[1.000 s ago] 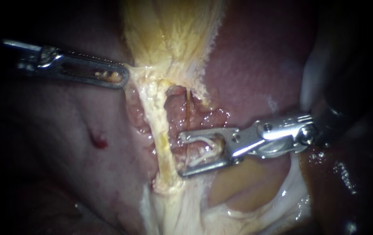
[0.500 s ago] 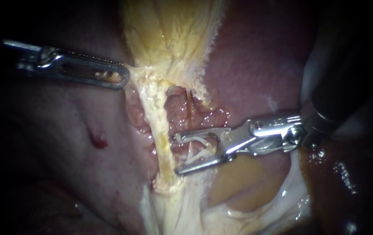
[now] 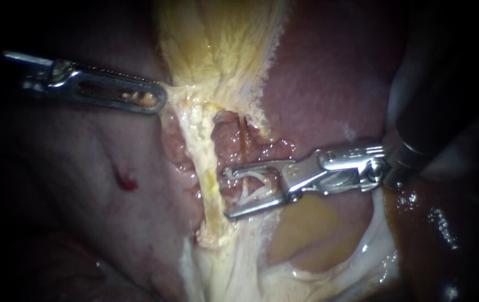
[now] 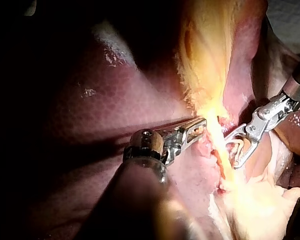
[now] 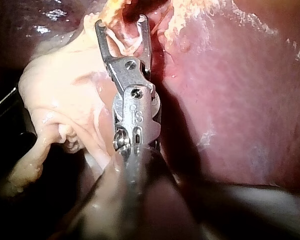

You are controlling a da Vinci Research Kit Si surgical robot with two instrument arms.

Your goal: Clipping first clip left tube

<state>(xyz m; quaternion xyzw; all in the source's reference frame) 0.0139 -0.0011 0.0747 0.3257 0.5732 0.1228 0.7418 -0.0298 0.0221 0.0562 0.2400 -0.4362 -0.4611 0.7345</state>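
At centre, my right instrument (image 3: pixel 227 193) carries a pale clip (image 3: pixel 257 187) in wide-spread jaws, tips beside the left tube (image 3: pixel 207 165). My left instrument (image 3: pixel 158 102) (upper left) pinches yellowish tissue (image 3: pixel 190 92).

The left tube (image 3: pixel 208 168), a pale yellow, glistening cord, runs taut and near upright just ahead of the right instrument (image 3: pixel 227 193). The white clip (image 3: pixel 256 194), unclosed, sits between its spread jaws.

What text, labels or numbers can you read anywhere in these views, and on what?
Right instrument: small stamped mark on its wrist, too small to read reliably.
Left instrument, clip, liver, pale tissue: no text.
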